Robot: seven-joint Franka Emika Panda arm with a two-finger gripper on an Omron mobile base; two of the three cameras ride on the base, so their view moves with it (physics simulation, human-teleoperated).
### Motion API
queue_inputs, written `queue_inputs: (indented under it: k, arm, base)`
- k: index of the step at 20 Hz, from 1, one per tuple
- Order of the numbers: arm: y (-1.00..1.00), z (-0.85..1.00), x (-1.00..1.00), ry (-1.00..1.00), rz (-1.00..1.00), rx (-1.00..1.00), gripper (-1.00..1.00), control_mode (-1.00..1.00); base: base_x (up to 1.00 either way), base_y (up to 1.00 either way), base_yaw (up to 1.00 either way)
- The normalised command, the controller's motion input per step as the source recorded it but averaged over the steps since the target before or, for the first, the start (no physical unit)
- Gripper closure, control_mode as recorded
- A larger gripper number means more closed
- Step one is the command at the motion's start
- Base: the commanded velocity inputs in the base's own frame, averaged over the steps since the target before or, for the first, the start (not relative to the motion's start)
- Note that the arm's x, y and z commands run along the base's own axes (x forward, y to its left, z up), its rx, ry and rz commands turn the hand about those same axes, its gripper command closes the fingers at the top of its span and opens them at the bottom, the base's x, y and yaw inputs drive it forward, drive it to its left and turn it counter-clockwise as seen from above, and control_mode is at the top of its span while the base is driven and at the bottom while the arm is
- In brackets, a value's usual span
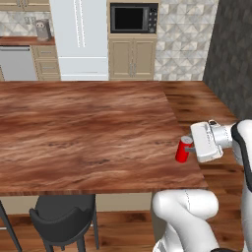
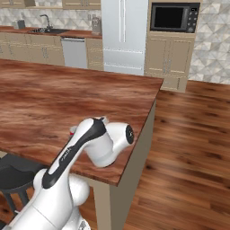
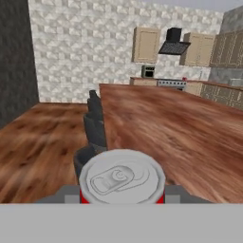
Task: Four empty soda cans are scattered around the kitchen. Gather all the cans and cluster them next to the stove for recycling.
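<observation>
on the left of the left base view, two dark stools (image 1: pixel 64 219) tuck under the near edge of the wooden bench (image 1: pixel 83 133), with the fridge (image 1: pixel 79 39) and the microwave (image 1: pixel 134 18) on the far wall. toward the right, near the bench's corner, a red soda can (image 1: pixel 183 149) stands upright, and the claw (image 1: pixel 189 145) is closed on it from the side; whether the can rests on the wood or hangs just above it cannot be told. in the hand view the can's silver top (image 3: pixel 121 177) sits close between the finger tips, and the stove (image 3: pixel 172 83) lies well apart at the far end of the room under a dark hood (image 3: pixel 174 42).

the risks, as i judge them: the can is empty and light, so a hard squeeze could dent it or let it tip in the grip during a fast swing. the carry to the stove is long, and the bench edge lies in the path, so a low carry could knock the can loose.
</observation>
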Motion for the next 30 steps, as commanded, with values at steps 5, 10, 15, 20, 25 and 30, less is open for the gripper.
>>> queue_inputs:
  k: [5,10,15,20,25,30]
  arm:
    - [0.00,0.00,0.00,0.00,0.00,0.00,1.00,1.00]
    - [0.00,0.00,0.00,0.00,0.00,0.00,1.00,1.00]
    - [0.00,0.00,0.00,0.00,0.00,0.00,1.00,1.00]
    - [0.00,0.00,0.00,0.00,0.00,0.00,1.00,1.00]
    - [0.00,0.00,0.00,0.00,0.00,0.00,1.00,1.00]
    - [0.00,0.00,0.00,0.00,0.00,0.00,1.00,1.00]
  base:
    - [0.00,0.00,0.00]
    - [-0.13,0.00,0.00]
    - [-0.76,-0.02,0.00]
    - [-0.99,-0.02,0.02]
    - [-1.00,0.00,0.04]
    - [-1.00,0.00,0.05]
